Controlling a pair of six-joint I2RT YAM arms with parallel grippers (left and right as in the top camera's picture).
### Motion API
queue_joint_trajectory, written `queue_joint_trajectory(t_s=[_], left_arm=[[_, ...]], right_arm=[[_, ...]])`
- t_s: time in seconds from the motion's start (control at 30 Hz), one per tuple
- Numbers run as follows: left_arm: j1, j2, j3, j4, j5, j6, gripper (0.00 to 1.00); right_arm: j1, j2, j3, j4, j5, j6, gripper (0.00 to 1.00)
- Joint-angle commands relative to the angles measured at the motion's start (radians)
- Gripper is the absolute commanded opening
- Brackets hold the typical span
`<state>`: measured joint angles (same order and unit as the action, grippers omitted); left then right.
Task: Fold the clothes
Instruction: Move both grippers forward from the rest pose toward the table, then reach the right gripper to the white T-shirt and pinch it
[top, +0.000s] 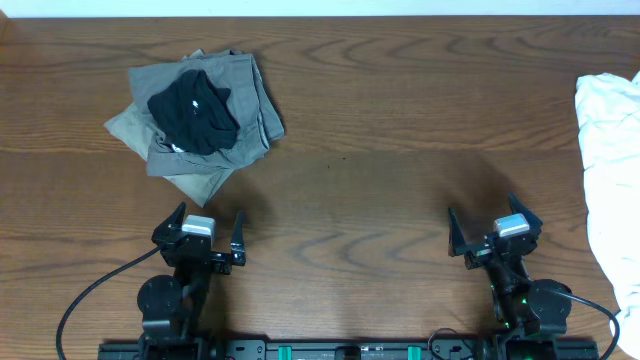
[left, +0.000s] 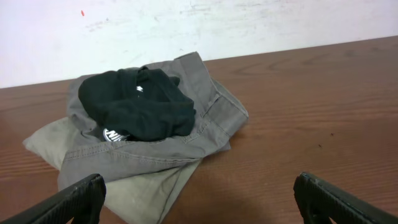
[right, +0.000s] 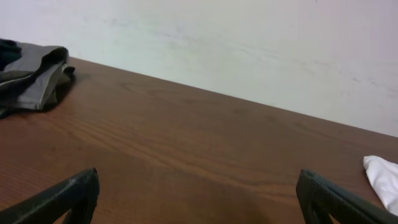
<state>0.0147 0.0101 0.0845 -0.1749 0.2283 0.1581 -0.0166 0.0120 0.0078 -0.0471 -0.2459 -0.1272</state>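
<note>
Assessing progress, we judge the task partly done. A stack of grey-olive fabric garments (top: 228, 150) lies at the far left of the brown wooden table (top: 380, 150) and appears folded, with a black knit garment (top: 195, 112) bunched loosely on top. A crumpled white cloth garment (top: 608, 170) lies at the right edge, well apart from the stack; we judge it not yet folded.

We find the left gripper (top: 211, 212) and the right gripper (top: 482, 208) both near the front edge. Each has its fingers spread wide, grasping nothing and touching no fabric. We judge the white garment to be the remaining work.
</note>
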Motion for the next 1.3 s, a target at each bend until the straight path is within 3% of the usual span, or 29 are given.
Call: queue_joint_trajectory(t_s=[0.0,0.2,0.6,0.73,0.93,1.1,1.27], left_arm=[[-0.006,-0.006,-0.029,0.003,-0.011,0.01,0.98],[-0.005,-0.006,-0.029,-0.001,-0.01,0.009,0.98],[-0.005,-0.006,-0.027,0.01,0.195,-0.003,0.98],[-0.005,-0.006,-0.027,0.063,0.209,-0.04,0.98],[-0.005,0.01,0.037,0.108,0.206,-0.072,0.98],[-0.005,0.145,0.172,0.108,0.182,-0.073,0.98],[-0.005,0.411,0.383,0.014,0.183,-0.073,0.98]], right_arm=[[-0.002,-0.005,-0.003,-0.002,0.003,0.014,0.99],[-0.002,-0.005,-0.003,-0.002,0.003,0.014,0.99],[-0.002,-0.005,-0.002,0.008,-0.008,0.017,0.99],[-0.002,-0.005,-0.002,0.082,-0.098,0.135,0.99],[-0.002,-0.005,0.024,0.134,-0.085,0.309,0.99],[-0.002,0.074,0.2,0.014,0.005,0.332,0.99],[-0.003,0.324,0.425,-0.099,0.013,0.272,0.99]])
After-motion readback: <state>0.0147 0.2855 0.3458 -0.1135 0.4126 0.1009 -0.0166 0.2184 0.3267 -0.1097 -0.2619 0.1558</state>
